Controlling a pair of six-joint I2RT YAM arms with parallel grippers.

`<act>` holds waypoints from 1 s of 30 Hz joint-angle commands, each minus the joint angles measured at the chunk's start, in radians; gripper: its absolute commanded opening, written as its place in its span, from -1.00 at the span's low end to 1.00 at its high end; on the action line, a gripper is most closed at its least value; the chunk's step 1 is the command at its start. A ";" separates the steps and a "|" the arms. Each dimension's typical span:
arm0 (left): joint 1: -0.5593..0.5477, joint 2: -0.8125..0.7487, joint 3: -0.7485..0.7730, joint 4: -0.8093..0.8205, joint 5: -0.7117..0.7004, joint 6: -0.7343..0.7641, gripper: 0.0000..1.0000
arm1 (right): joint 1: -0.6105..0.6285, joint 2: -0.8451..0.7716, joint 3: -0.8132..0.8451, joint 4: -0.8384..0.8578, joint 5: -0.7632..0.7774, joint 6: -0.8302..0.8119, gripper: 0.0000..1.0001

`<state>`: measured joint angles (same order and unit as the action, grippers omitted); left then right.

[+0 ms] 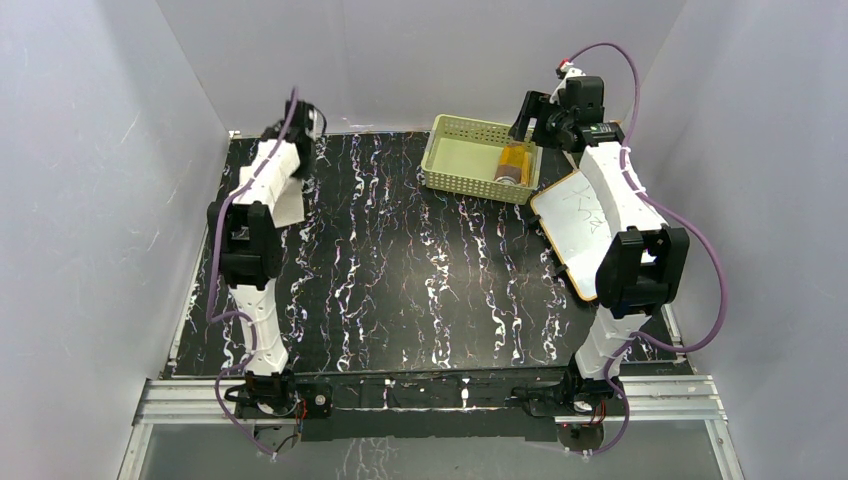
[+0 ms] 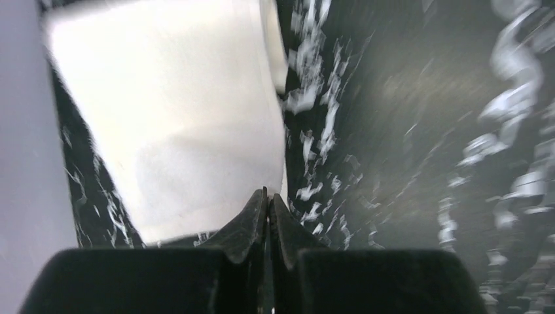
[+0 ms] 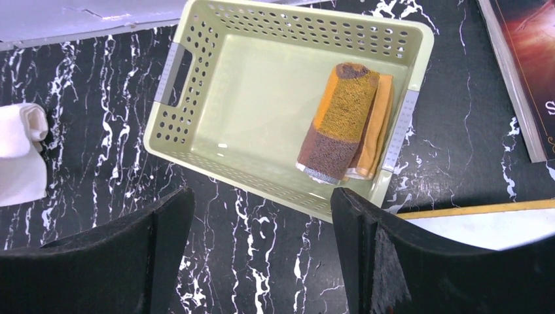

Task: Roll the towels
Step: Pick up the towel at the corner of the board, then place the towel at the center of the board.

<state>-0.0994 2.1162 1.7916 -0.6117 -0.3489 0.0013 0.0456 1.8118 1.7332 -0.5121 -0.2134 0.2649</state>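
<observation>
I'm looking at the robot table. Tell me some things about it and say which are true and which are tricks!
The yellow-brown towel lies rolled up in the basket. True.
The white towel is in the basket too. False: it lies out on the table.
The right jaws are shut. False: they stand open by the basket.
The left jaws are closed. True.

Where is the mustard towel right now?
The mustard towel lies rolled inside the pale green basket, against its right-hand wall in the right wrist view.
</observation>
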 commanded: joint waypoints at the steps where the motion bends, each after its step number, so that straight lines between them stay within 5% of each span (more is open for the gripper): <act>1: -0.020 -0.126 0.323 -0.174 0.113 0.011 -1.00 | 0.002 -0.062 0.083 0.030 -0.020 0.015 0.50; 6: -0.151 -0.239 0.705 -0.272 0.317 0.034 -1.00 | 0.015 -0.122 0.053 0.061 -0.038 0.034 0.49; 12: -0.204 -0.693 0.390 0.099 0.525 -0.089 -1.00 | 0.060 -0.185 -0.017 0.082 0.019 0.024 0.39; 17: -0.204 -0.652 0.530 -0.074 0.518 -0.057 -1.00 | 0.094 -0.185 -0.010 0.073 0.041 0.022 0.45; 23: -0.203 -0.587 0.508 -0.213 0.354 -0.014 -1.00 | 0.181 -0.186 -0.017 0.043 0.098 -0.031 0.49; 26: -0.198 -0.559 0.369 -0.284 0.315 -0.024 -1.00 | 0.222 -0.227 -0.130 0.050 0.137 -0.053 0.51; 30: -0.218 -0.602 -0.061 -0.152 0.552 -0.133 -1.00 | 0.248 -0.301 -0.314 0.070 0.149 -0.019 0.53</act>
<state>-0.3031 1.5322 2.0445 -0.7189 0.0532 -0.0437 0.2737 1.5974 1.5494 -0.4721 -0.1135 0.2440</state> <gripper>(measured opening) 0.007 0.758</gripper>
